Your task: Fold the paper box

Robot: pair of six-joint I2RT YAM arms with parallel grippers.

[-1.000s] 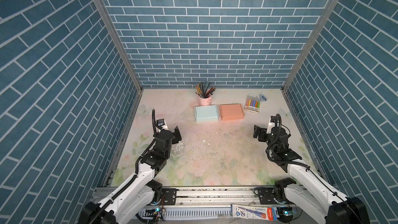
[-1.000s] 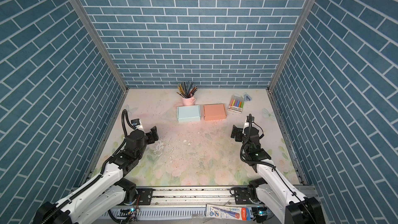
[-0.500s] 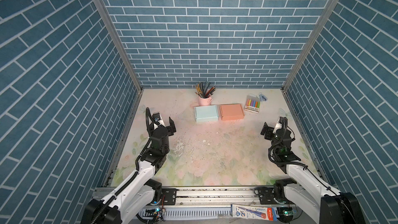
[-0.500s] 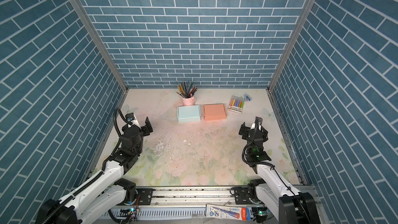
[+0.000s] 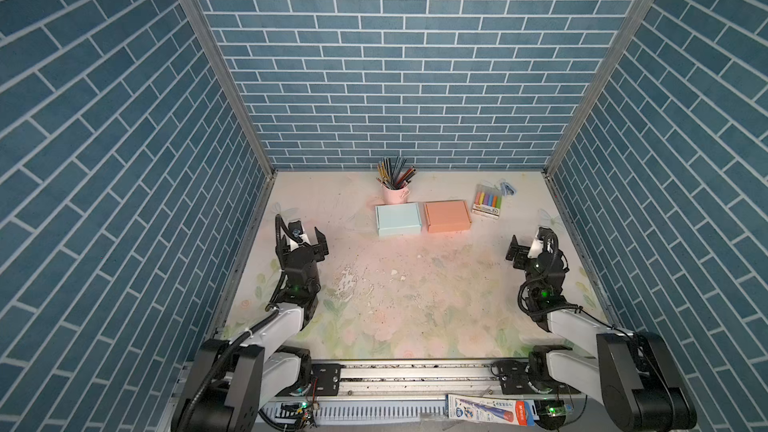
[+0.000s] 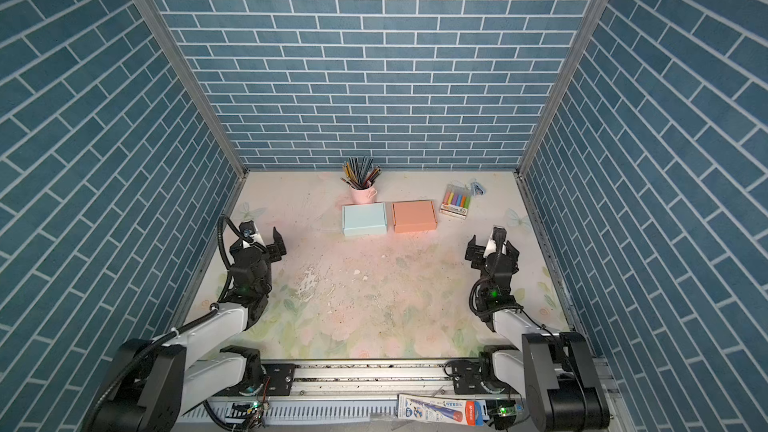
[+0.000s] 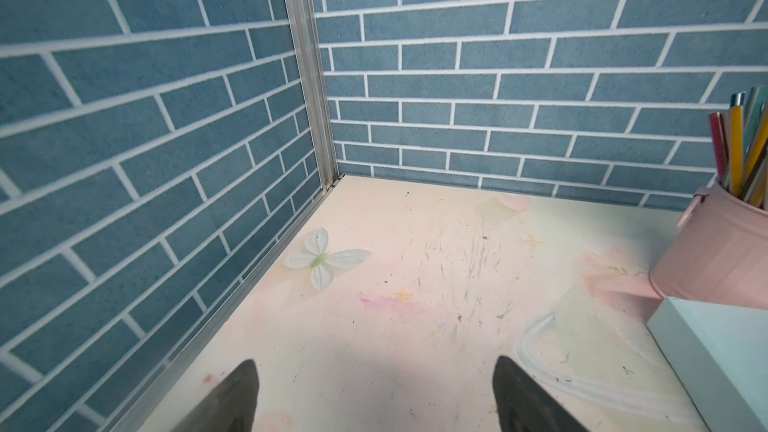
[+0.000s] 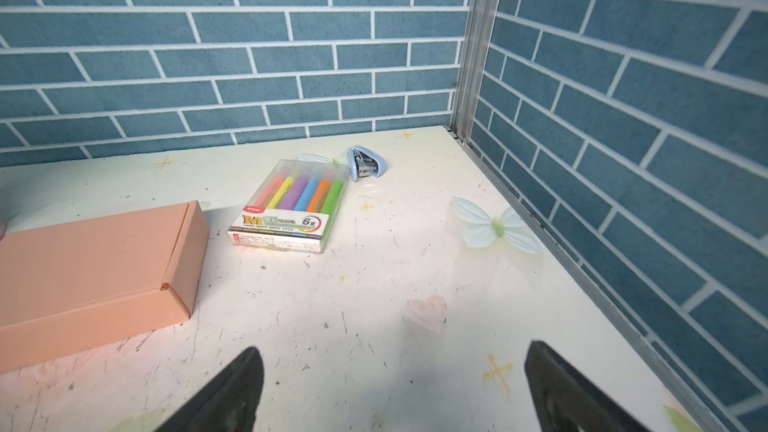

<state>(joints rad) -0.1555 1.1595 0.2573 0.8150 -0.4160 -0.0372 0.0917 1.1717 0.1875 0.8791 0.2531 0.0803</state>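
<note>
Showing "M" and "6", highlighter pack (image 8: 287, 206) near peach box (image 8: 91, 268), both arms' jaws apart.

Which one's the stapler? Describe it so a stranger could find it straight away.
Follow the far brick wall to its right corner in a top view. A clear pack of six highlighters lies there, with the stapler by the pack's far corner, nearer the wall. It alone is small, rounded and pale blue.
</note>
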